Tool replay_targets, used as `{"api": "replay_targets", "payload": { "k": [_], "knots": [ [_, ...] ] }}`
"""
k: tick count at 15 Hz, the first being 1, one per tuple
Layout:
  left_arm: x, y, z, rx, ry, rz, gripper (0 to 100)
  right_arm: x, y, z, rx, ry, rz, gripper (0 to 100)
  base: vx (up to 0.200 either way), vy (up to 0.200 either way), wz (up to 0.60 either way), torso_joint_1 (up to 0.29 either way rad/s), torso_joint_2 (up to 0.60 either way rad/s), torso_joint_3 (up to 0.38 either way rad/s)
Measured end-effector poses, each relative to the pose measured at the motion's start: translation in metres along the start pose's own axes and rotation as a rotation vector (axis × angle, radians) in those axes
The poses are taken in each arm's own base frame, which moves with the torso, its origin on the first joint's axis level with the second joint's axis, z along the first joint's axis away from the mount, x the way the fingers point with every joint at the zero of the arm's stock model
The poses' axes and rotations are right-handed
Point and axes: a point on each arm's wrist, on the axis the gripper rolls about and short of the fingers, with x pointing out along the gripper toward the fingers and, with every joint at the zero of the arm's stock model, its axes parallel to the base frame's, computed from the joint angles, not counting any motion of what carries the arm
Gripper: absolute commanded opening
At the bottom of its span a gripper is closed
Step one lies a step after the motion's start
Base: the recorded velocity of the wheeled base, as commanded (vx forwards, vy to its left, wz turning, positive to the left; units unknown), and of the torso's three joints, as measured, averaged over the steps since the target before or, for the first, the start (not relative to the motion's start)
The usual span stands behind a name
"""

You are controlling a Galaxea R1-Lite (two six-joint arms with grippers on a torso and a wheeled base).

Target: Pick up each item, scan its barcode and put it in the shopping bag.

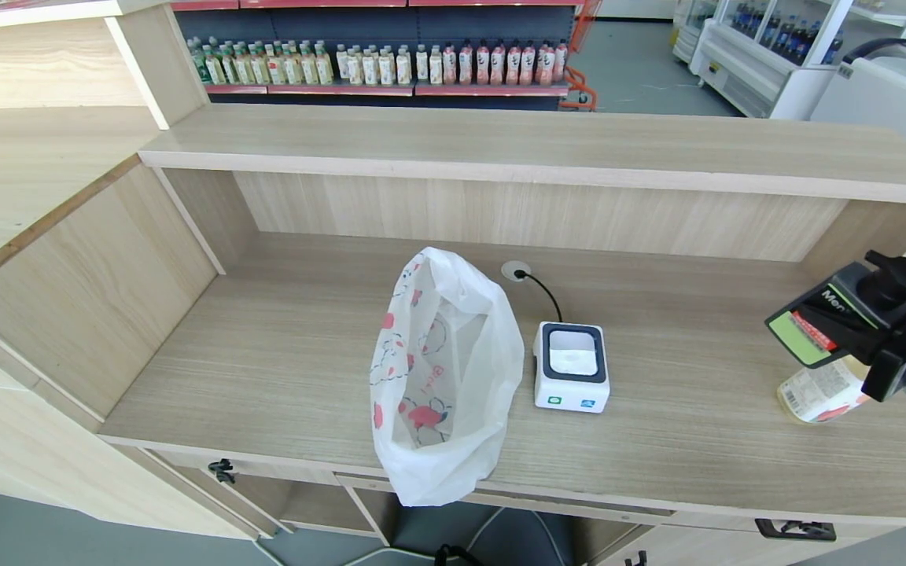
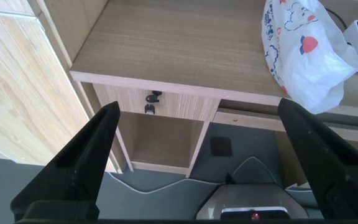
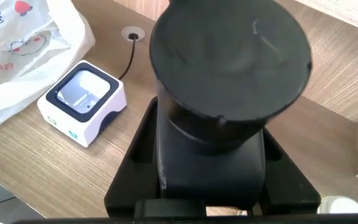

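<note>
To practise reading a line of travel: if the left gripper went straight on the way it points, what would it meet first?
The left gripper, open, would likely meet the counter's front panel beside the shopping bag; depth unclear.

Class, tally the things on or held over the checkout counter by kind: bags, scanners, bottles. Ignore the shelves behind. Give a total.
Bags: 1, the shopping bag
Scanners: 1, the scanner
Bottles: 2, a dark bottle in the right end effector and a pale bottle on the counter
Total: 4
</note>
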Motion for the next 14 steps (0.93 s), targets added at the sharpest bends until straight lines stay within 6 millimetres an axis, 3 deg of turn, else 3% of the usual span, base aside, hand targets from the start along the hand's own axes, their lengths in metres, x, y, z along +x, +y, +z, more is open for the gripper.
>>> {"api": "replay_targets", "payload": {
  "k": [5,12,14],
  "knots": [
    [0.000,0.000,0.000,0.001,-0.002,-0.001,100,0.001,-0.001,-0.003,0.017,0.010,-0.002,0,0.000,0.000,0.00,0.000,0.00,0.000],
    [0.000,0.000,0.000,0.001,-0.002,-0.001,100,0.012,-0.005,0.003,0.129,-0.015,0.012,0,-0.200,0.000,0.00,0.000,0.00,0.002],
    [0.000,0.000,0.000,0.000,0.002,-0.002,100,0.020,-0.009,0.004,0.129,-0.017,0.009,0,0.000,0.000,0.00,0.000,0.00,0.000]
  ]
}}
